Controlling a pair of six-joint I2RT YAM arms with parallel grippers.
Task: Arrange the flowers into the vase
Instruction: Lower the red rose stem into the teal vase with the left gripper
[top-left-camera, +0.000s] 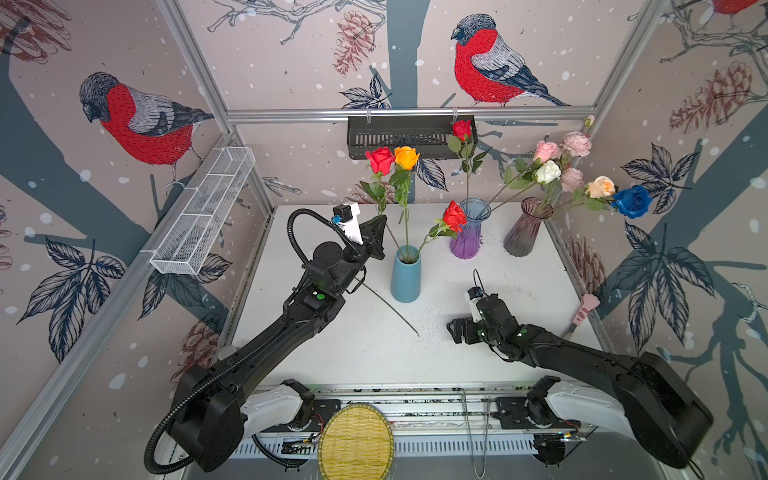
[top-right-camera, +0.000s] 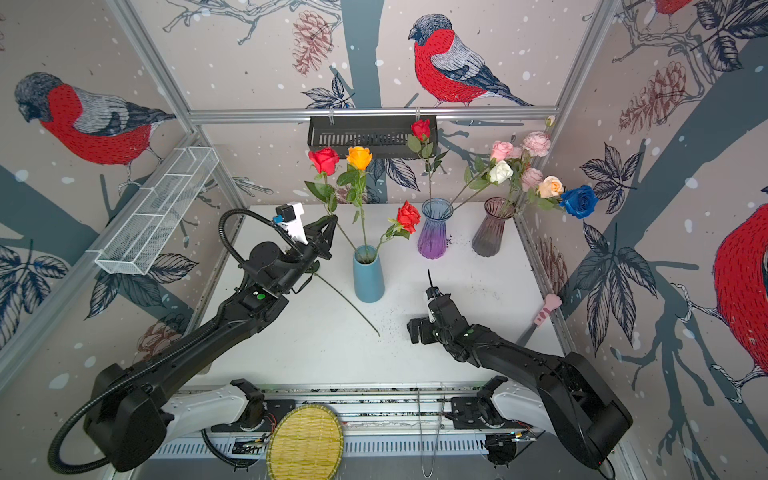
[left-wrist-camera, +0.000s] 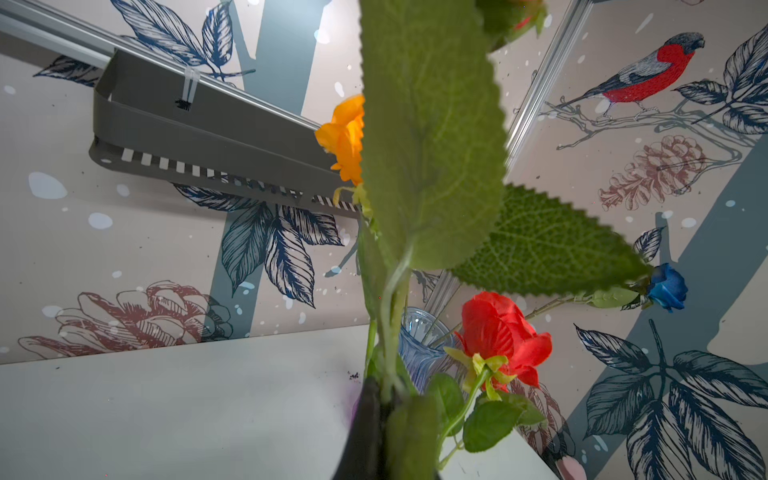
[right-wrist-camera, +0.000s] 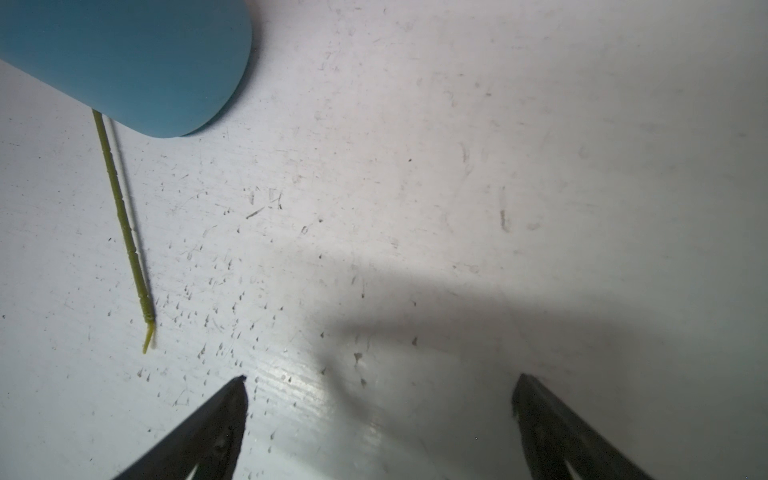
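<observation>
Left claw (top-left-camera: 379, 222): clamped shut on the stem of the held red rose (top-left-camera: 380, 160), poised above the counter (top-left-camera: 374, 357) at 10 o'clock from the blue vase.
Held red rose: bloom at 12 o'clock from the claw, long axis near upright in both top views. Its broad leaves (left-wrist-camera: 432, 124) filled the left wrist view.
Blue vase (top-left-camera: 405, 276): mouth just beside the left claw, at its 4 o'clock. An orange rose (top-left-camera: 406, 157) stood upright inside and a leaning red rose (top-left-camera: 454, 216) tipped toward 2 o'clock.
Trailing stem (top-left-camera: 390, 309): slanted from under the left arm toward 5 o'clock, tip down at the counter. Whether it belonged to the held rose could not be told.
Right claw (top-left-camera: 455, 330): spread wide, empty, low over the counter, farther from the vase mouth.
Purple vase (top-left-camera: 467, 237): a tall red rose (top-left-camera: 462, 129).
Smoky vase (top-left-camera: 525, 232): most of the pale roses (top-left-camera: 547, 171) and a blue rose (top-left-camera: 632, 201).
Judgement: the left arm looked nearer and better placed to feed the stem in.
</observation>
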